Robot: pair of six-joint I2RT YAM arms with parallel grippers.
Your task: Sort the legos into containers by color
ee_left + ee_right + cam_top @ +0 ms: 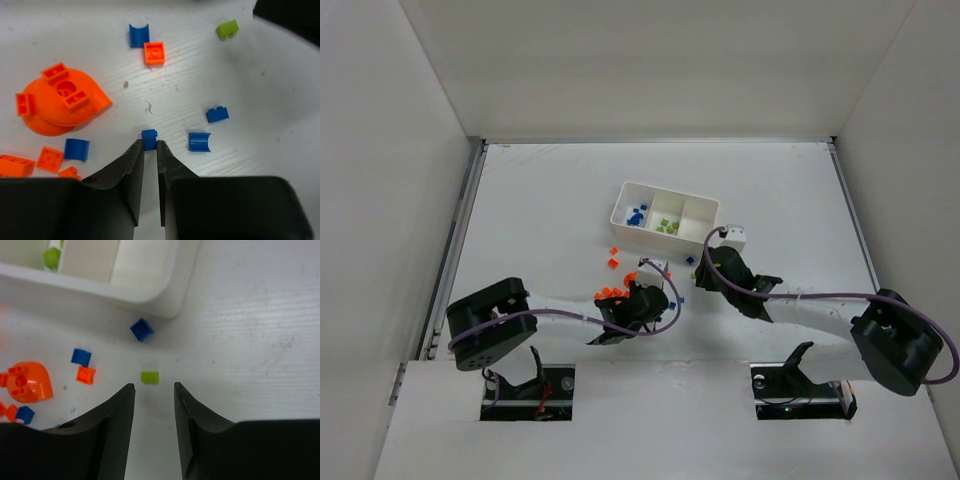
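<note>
The left tool (149, 147) is pressed nearly together and pinches a small blue brick (149, 137) at its tips, low on the desk (280, 100). The right tool (154, 389) is spread, and a green brick (149, 377) lies just before its gap, near the white tray (150, 297).

Table (540, 200): white, faint fine streak pattern in wrist views. Tray (672, 191): plain white. Blue bricks (636, 215) in its left compartment, lime green bricks (667, 226) in middle one. Large dome piece (62, 102): bright orange; small bricks on top same orange. Square plate (154, 53): orange. Curved piece (139, 35): blue. Small brick (149, 139) at left gripper (150, 146) tips: blue. Lone brick (149, 377) ahead of right gripper (154, 390): lime green. Both grippers: matte black. Arm cables (800, 297): lilac.
</note>
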